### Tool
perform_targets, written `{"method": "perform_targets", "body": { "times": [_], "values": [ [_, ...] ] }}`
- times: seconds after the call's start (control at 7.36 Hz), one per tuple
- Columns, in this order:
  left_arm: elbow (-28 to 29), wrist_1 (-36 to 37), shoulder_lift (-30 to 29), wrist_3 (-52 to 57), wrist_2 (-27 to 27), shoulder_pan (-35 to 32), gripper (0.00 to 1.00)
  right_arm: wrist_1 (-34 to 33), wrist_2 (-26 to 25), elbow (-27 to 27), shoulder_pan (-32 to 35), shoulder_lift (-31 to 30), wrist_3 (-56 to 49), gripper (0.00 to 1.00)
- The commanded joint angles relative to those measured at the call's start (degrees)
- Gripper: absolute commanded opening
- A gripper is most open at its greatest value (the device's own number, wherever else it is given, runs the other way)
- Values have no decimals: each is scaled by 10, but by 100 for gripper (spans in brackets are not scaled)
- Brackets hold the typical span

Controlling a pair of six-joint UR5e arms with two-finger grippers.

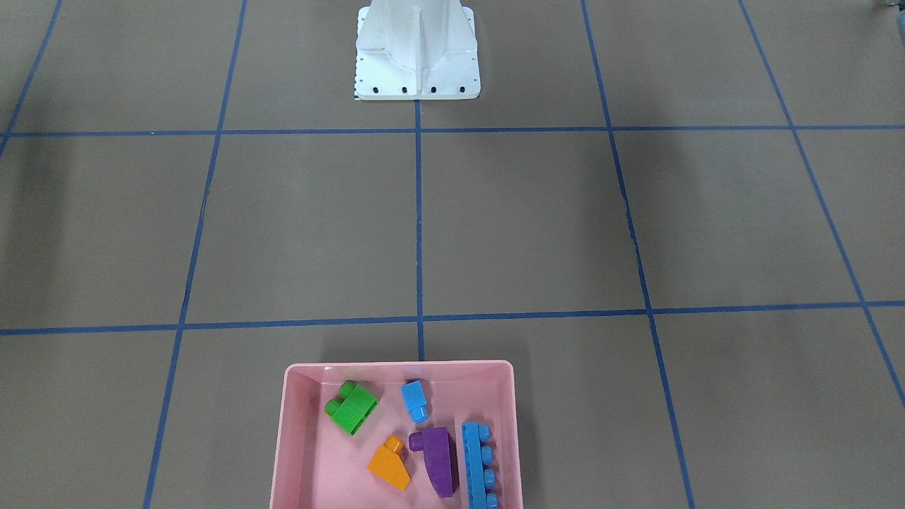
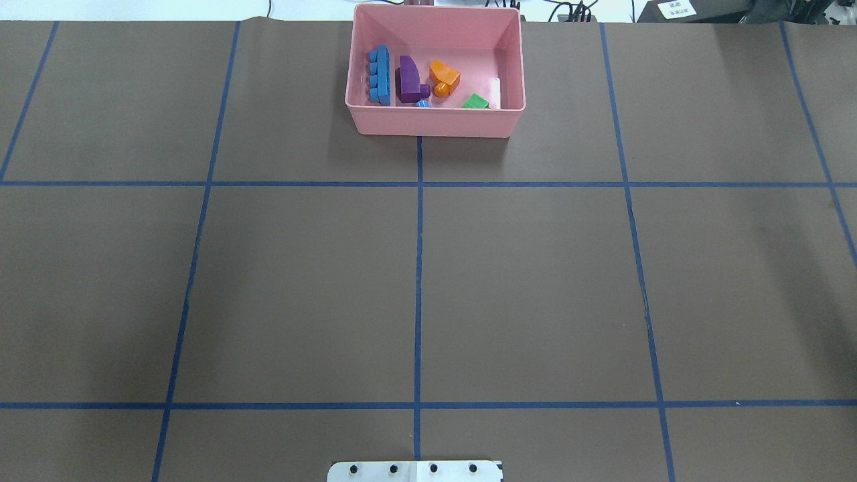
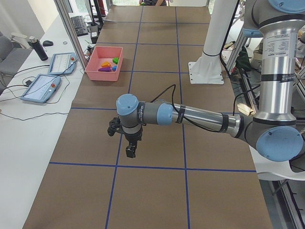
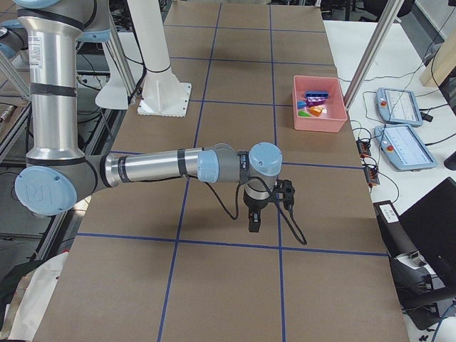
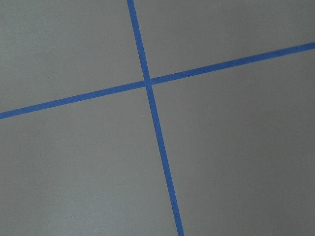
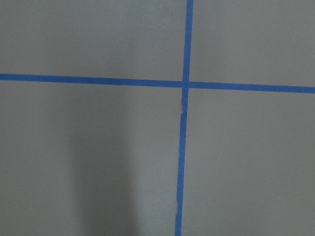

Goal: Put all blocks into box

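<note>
All five blocks lie inside the pink box: green two-stud, small light-blue, orange sloped, purple sloped and long light-blue. In the overhead view the box stands at the table's far edge, centre. My left gripper shows only in the exterior left view, hanging over bare table far from the box. My right gripper shows only in the exterior right view, likewise over bare table. I cannot tell whether either is open or shut. Both wrist views show only brown table and blue tape.
The white robot base stands at the near edge of the table, and it also shows in the overhead view. Blue tape lines grid the brown table. Two tablets and cables lie on the side bench beyond the box.
</note>
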Motion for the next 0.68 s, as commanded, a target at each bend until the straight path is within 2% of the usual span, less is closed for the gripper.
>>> {"method": "perform_targets", "body": {
  "times": [0.0, 0.27, 0.54],
  "values": [
    [-8, -1, 2, 4, -4, 1, 100, 5, 6, 2, -2, 0, 0, 100],
    [-2, -8, 4, 0, 0, 2, 100, 5, 47, 3, -1, 5, 0, 100],
    [8, -8, 3, 1, -1, 3, 100, 9, 46, 31, -3, -4, -2, 100]
  ]
}}
